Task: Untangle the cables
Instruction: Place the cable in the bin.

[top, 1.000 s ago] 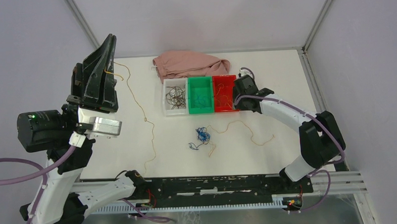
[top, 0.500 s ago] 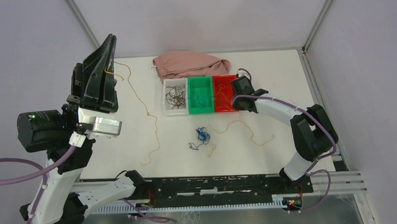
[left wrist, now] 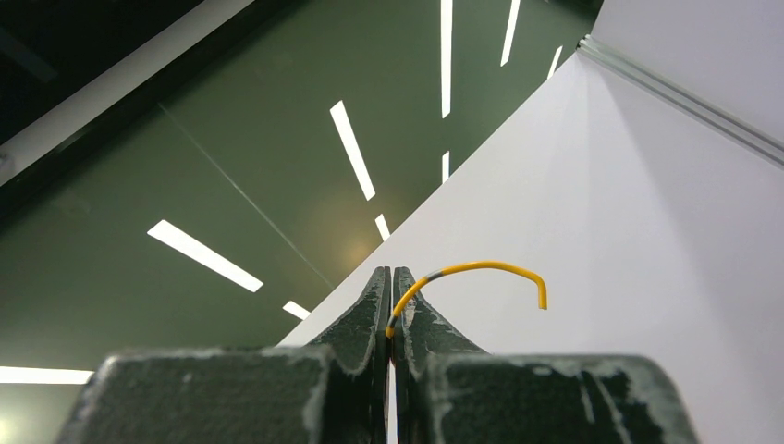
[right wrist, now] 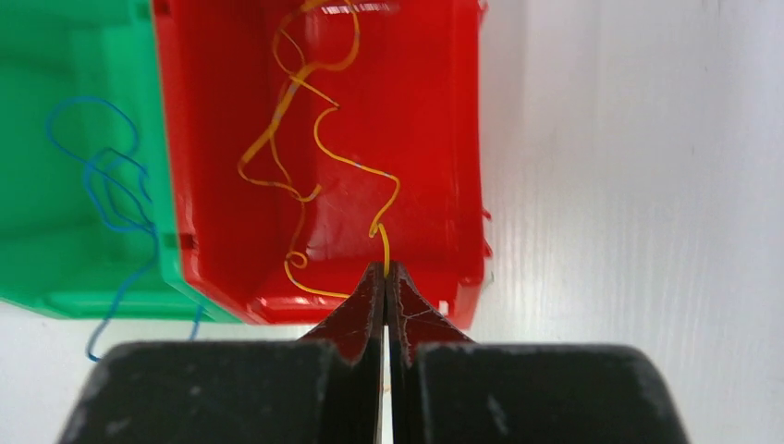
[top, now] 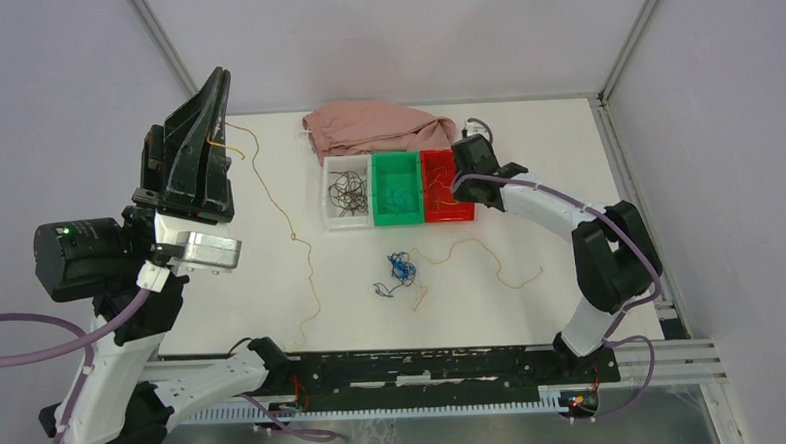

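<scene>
My left gripper (top: 223, 79) (left wrist: 390, 271) is raised high at the left, shut on a long yellow cable (left wrist: 481, 266) whose end curls out past the tips. The rest of that cable (top: 292, 236) hangs down and trails over the table. My right gripper (top: 467, 164) (right wrist: 385, 268) hovers over the red bin (right wrist: 434, 139) and is shut, with a yellow cable (right wrist: 319, 125) from the bin running into its tips. A small tangle of blue and dark cables (top: 401, 269) lies mid-table, with another yellow cable (top: 480, 248) beside it.
Three bins stand in a row: white (top: 331, 220) with dark cables, green (top: 396, 158) with blue cables (right wrist: 111, 185), and red (top: 449, 218). A pink cloth (top: 375, 128) lies behind them. Walls enclose the table on the left, the back and the right.
My right gripper has shut and shifted toward the back of the red bin. The hanging yellow cable's lower end has swung slightly. The left arm has stayed put.
</scene>
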Robot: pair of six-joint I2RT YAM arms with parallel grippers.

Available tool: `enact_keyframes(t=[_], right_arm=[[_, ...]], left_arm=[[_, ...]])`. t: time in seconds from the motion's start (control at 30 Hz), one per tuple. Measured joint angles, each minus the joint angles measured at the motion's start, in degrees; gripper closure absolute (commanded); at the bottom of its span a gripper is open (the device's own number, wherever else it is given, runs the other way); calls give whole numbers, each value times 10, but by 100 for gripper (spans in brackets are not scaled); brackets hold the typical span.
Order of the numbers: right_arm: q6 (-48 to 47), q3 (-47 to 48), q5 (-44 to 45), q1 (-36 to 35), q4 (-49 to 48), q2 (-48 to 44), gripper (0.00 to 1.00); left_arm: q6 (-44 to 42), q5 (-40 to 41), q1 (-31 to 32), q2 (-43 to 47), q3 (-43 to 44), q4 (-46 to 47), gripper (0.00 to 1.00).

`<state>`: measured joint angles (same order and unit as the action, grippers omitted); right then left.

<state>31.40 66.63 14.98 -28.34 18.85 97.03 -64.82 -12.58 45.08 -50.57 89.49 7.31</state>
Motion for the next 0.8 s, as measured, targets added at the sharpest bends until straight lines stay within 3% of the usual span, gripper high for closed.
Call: enact_keyframes(t=[0.57,0.63,0.8], right_arm=[[-61,177,39,-7,13,195,99],[-67,183,49,-11,16,211,91],[-78,181,57,-19,22,215,49]], left_arm=[[0,0,0,0,-11,0,97],[0,0,0,0,-16,-1,97],[17,0,0,0,-21,-9,97]])
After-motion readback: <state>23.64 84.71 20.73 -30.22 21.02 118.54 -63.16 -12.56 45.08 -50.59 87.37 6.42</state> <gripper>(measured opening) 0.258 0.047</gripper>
